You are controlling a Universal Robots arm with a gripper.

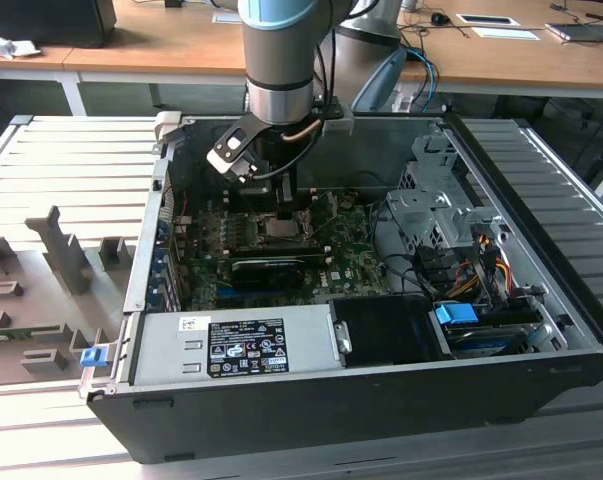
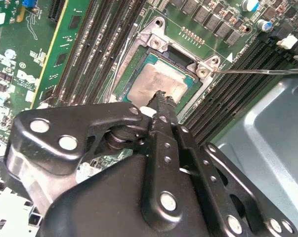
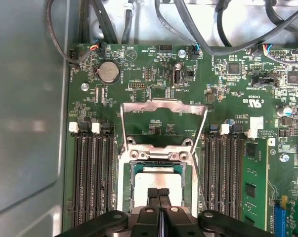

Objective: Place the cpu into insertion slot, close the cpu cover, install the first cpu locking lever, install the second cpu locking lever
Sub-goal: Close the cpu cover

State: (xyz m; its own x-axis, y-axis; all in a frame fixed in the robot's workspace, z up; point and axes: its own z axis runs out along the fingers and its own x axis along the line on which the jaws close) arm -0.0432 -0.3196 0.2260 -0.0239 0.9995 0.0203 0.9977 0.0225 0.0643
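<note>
The cpu [image 3: 156, 181] [image 2: 156, 84], a pale silver square, lies flat in the insertion slot [image 3: 124, 183] [image 2: 133, 66] on the green board. My gripper [image 3: 158, 191] [image 2: 162, 98] is shut, its black fingertips pressed together with nothing between them, right at the chip's face near one edge. The cpu cover [image 3: 163, 104], a silver frame with a cut-out centre, stands swung open beyond the socket. A thin locking lever [image 2: 257, 70] [image 3: 201, 173] sticks out beside the socket, unlatched. In the exterior view the gripper [image 1: 285, 208] reaches down inside the case onto the insertion slot [image 1: 281, 229].
Black memory slots [image 3: 92, 173] [image 3: 223, 173] flank the socket on both sides. A black finned card [image 1: 271, 268] lies just in front of it. A power supply [image 1: 231, 345], a drive cage [image 1: 431, 210] and cables [image 1: 461, 270] crowd the case [image 1: 381, 410].
</note>
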